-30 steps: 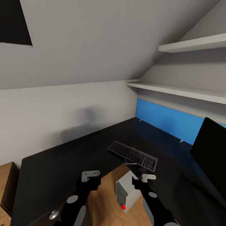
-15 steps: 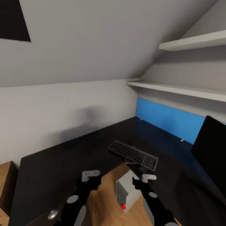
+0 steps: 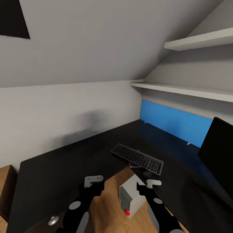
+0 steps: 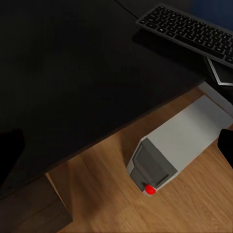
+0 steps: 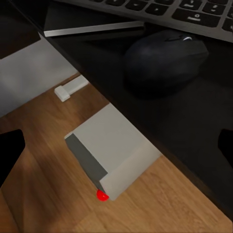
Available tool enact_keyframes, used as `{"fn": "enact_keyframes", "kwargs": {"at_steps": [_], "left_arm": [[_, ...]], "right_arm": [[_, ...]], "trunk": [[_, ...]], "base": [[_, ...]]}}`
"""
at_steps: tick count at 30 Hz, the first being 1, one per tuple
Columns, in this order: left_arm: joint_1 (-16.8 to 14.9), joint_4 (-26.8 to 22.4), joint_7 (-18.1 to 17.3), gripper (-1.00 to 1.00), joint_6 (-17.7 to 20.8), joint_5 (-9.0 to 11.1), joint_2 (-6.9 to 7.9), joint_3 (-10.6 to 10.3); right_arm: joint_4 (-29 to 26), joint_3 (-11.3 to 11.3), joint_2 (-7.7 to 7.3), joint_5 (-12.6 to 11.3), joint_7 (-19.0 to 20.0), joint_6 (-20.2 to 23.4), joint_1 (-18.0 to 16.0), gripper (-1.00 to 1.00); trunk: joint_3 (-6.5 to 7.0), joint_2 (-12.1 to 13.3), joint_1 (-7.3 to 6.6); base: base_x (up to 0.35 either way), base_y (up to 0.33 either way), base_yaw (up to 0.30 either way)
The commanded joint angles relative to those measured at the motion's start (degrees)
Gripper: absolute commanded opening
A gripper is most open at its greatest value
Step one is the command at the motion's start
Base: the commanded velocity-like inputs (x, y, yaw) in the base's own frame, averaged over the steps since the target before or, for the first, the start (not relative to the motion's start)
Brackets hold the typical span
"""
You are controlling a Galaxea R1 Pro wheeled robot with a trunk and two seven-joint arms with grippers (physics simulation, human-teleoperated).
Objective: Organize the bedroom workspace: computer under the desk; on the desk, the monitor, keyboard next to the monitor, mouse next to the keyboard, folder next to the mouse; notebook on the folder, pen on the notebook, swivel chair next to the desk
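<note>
The long black desk wraps around a gap of wood floor. On it lies the slim keyboard, with a thin dark notebook partly under its near edge. The small black mouse sits just in front of the keyboard. The monitor stands on the desk at the right. The light-grey computer stands on the floor, part of it under the desk edge. My left gripper and right gripper hover over that gap, both open and holding nothing.
A bright blue panel runs along the wall behind the desk. Two white shelves jut out above it under the sloped wall. A low light-wood cabinet stands at the desk's left end, and a silver drawer knob shows below.
The whole picture has slid slightly upward, so the camera has moved. Both arms and the desk's things hold their places.
</note>
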Motion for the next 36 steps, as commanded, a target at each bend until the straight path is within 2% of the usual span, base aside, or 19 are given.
{"fn": "enact_keyframes", "kwargs": {"at_steps": [1, 8, 21, 36], "left_arm": [[0.0, -0.1, 0.5, 1.0, 0.2, 0.6, 0.02, -0.1], [0.0, -0.1, 0.5, 1.0, 0.2, 0.6, 0.02, -0.1], [0.0, -0.1, 0.5, 1.0, 0.1, 0.6, 0.02, -0.1], [0.0, -0.1, 0.5, 1.0, 0.1, 0.6, 0.27, 0.0]], "right_arm": [[0.0, -0.3, 0.07, 0.6, 0.0, -0.2, -0.1, 1.0], [0.1, -0.3, 0.06, 0.6, -0.1, -0.2, -0.1, 1.0], [0.1, -0.4, 0.04, 0.5, -0.1, -0.2, -0.1, 1.0], [0.1, -1.0, -0.03, 0.4, -0.2, -0.3, -0.1, 1.0]], "trunk": [[-0.26, -0.5, 0.23], [-0.44, -0.9, 0.45], [-2.77, -6.1, 3.31], [-2.77, -6.1, 3.31]], "base": [[0.0, 0.0, 0.0], [0.0, 0.0, 0.0], [0.0, 0.0, 0.0], [0.0, 0.0, 0.0]]}}
